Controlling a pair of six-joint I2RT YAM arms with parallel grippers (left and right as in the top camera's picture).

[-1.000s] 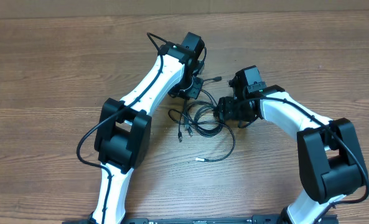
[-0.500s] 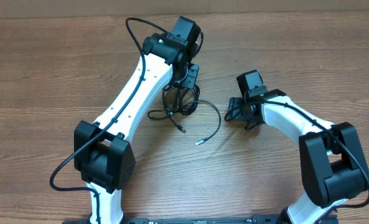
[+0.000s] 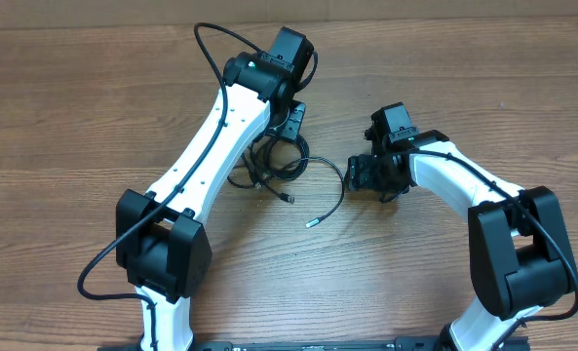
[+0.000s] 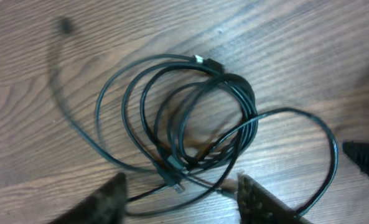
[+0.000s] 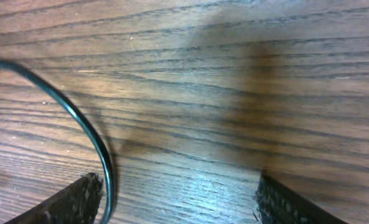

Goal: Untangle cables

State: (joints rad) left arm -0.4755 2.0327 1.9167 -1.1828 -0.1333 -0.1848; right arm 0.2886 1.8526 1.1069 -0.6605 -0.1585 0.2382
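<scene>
The cables lie as a bunch of thin black loops on the wooden table, just below my left gripper. In the left wrist view the cables form a coil of overlapping loops, and my left gripper stands open over its near edge, with loose strands and a small plug between the fingertips. One strand arcs out to the right and ends in a silver-tipped plug. My right gripper is open beside that arc. In the right wrist view the strand runs just inside the left finger.
The wooden table fills the view. The two arms reach in from the near edge, the left one stretched far across the middle. The tip of the right gripper shows at the right edge of the left wrist view.
My left gripper carried the bunch to the left, away from the right gripper, then opened and let the cables settle on the table. My right gripper has stayed near the arcing strand.
</scene>
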